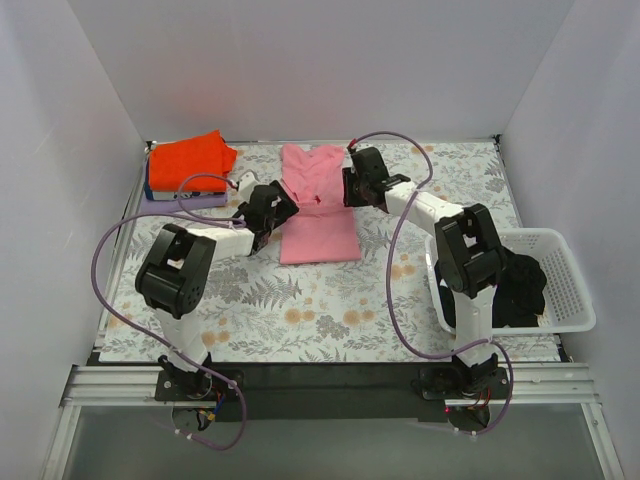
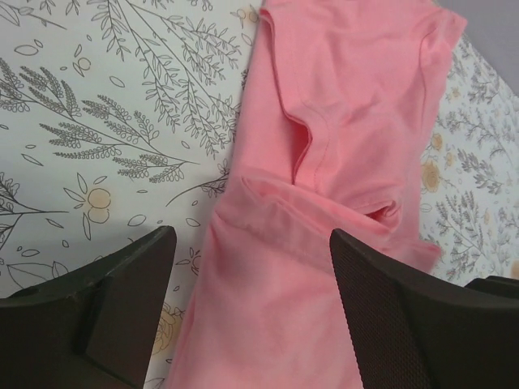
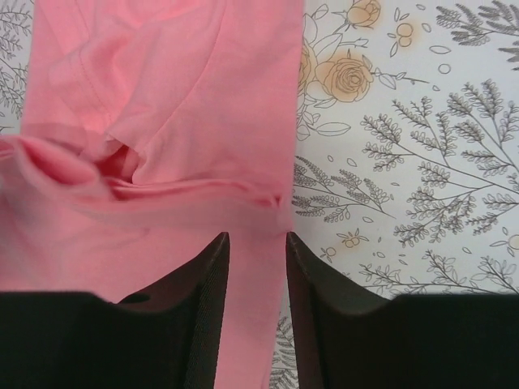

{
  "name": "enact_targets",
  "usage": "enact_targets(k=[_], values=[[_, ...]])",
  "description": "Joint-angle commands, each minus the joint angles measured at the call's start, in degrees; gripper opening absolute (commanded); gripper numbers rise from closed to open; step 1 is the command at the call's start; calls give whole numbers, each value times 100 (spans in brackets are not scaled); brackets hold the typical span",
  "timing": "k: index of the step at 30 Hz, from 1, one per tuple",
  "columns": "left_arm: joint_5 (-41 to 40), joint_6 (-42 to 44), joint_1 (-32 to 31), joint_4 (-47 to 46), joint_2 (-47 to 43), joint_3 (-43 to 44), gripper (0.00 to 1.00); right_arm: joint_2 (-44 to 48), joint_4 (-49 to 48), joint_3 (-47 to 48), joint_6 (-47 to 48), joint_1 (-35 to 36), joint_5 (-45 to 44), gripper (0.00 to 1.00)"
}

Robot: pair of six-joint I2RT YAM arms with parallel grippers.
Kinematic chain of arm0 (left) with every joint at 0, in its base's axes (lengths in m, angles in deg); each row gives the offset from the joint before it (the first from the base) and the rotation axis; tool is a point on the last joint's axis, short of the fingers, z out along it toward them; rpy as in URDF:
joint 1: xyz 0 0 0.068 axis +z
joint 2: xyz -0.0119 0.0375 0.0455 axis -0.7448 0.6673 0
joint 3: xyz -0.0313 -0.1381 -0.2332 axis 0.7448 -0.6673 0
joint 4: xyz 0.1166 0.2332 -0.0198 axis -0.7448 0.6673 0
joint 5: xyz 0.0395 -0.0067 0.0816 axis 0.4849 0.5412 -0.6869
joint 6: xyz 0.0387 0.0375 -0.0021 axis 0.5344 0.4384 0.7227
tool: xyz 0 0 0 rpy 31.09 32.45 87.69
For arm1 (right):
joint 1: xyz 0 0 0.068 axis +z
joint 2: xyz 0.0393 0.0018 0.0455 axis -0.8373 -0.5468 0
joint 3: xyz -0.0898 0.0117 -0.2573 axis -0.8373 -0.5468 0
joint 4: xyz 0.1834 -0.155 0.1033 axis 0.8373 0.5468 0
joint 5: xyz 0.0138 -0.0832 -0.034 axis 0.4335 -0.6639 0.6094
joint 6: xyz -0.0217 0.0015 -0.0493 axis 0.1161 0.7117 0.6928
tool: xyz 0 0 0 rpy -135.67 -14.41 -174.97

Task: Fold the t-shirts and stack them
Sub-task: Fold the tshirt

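A light pink t-shirt (image 1: pixel 318 215) lies lengthwise in the middle of the table, partly folded, with a crease across its upper part. My left gripper (image 1: pixel 282 210) hovers at its left edge. In the left wrist view it (image 2: pixel 251 235) is open wide, and the pink t-shirt (image 2: pixel 340 121) fills the gap below. My right gripper (image 1: pixel 348 188) is at the shirt's right edge. Its jaws (image 3: pixel 257 237) stand narrowly open over the pink t-shirt's (image 3: pixel 162 97) side edge. A folded orange-red t-shirt (image 1: pixel 190 160) rests at the back left.
The orange-red shirt sits on a purple and blue folded pile (image 1: pixel 185 198). A white mesh basket (image 1: pixel 575 285) at the right holds a black garment (image 1: pixel 520 285). The floral tablecloth (image 1: pixel 330 300) covers the table, and white walls enclose three sides.
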Motion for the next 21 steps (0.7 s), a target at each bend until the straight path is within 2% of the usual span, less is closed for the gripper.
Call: enact_targets(k=[1, 7, 13, 21], values=[[-279, -26, -12, 177, -594, -17, 76, 591, 59, 75, 234, -29, -174, 42], [169, 141, -337, -174, -1043, -544, 77, 1171, -46, -505, 234, 50, 212, 42], [266, 106, -460, 150, -1298, -913, 77, 1619, -37, -1322, 84, 129, 538, 42], [407, 633, -460, 642, -2036, -1318, 77, 2147, -37, -2438, -74, 138, 818, 42]])
